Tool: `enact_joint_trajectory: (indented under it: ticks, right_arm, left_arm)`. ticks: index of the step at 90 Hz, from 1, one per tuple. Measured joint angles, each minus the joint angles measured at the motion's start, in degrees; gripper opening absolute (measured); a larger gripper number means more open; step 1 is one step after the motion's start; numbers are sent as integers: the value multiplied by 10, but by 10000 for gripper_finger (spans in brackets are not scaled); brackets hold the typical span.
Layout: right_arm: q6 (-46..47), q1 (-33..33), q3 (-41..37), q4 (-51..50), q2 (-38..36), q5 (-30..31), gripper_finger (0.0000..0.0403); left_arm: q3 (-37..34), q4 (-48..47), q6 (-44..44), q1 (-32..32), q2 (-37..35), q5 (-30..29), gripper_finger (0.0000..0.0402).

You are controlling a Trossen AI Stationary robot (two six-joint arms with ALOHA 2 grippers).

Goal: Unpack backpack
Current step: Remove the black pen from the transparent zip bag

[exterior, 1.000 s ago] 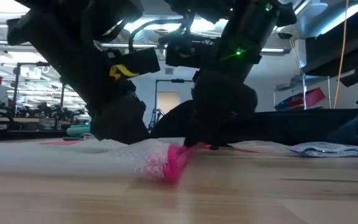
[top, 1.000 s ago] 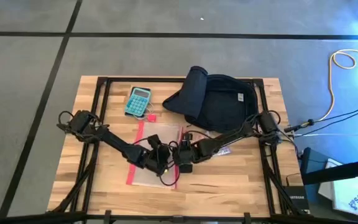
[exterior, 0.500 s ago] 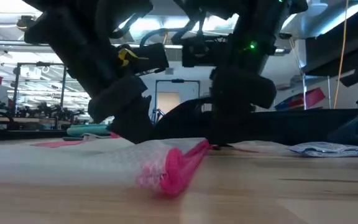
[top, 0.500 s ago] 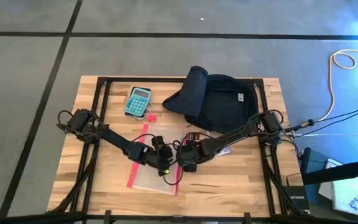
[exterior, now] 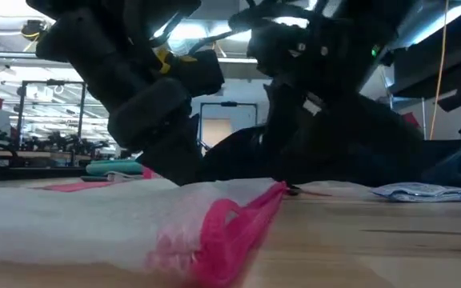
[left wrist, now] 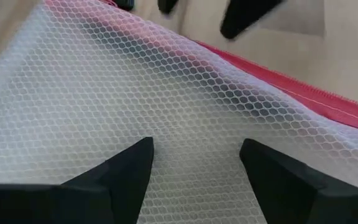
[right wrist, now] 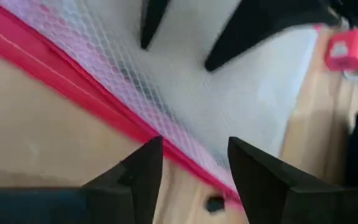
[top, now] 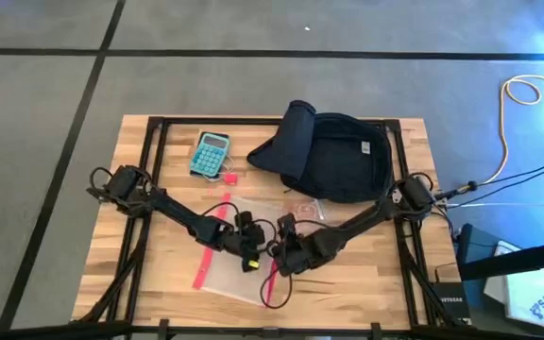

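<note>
While both open over the mesh pouch [top: 239, 260] near the backpack [top: 333, 156], left hand [left wrist: 191, 165] and right hand [right wrist: 188, 155] risk colliding, snagging mesh.

**Navy backpack at the table's far edge**

The backpack [top: 333, 156] lies flat in the upper middle-right of the high view, on the wooden table's far side; dark navy soft fabric, rounded outline; a small white mark shows on its upper right face; a fabric flap stands folded up along its left side; in the low view it shows only as a dark mound [exterior: 238, 148] behind the arms.
</note>
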Motion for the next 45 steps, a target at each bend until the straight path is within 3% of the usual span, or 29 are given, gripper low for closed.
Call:
enact_joint_trajectory:
  ticks: [22,36,45]
  right_arm:
    - [-42,0,-11,39,1,-2,165]
    - [-88,7,-12,44,1,-78,165]
    - [-99,8,-12,58,1,-89,165]
  left_arm:
    - [0,4,0,-1,0,2,239]
    - [0,5,-2,-1,0,3,239]
    - [0,5,-2,-1,0,3,239]
